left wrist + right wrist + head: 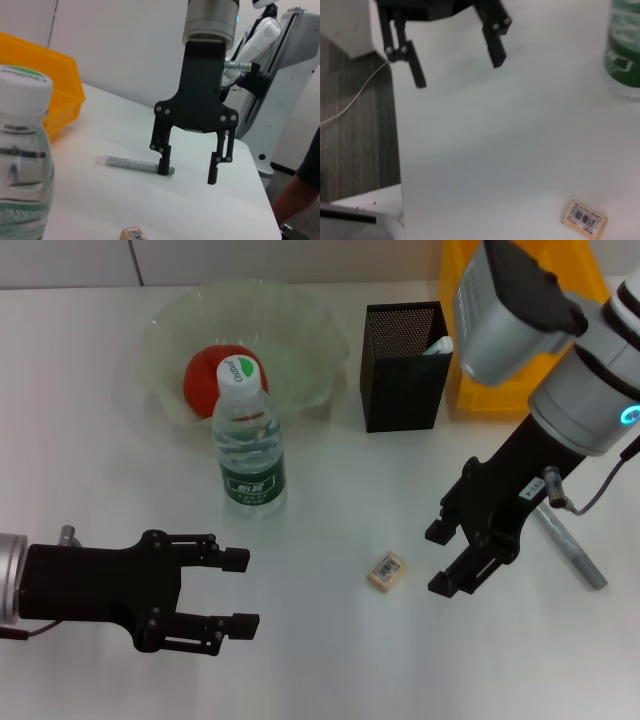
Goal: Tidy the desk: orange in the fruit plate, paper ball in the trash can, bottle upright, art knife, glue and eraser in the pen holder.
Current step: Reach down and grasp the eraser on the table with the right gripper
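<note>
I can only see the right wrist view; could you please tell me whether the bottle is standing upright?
Observer: Yes, the bottle stands upright, cap on, just in front of the fruit plate.
Operator: Thank you. Is the orange in that plate?
Observer: Yes, it lies inside it, behind the bottle.
Operator: I see the left gripper open. Where is my right gripper relative to the eraser?
Observer: It hovers just to the eraser's right, fingers open, not touching it.
</note>
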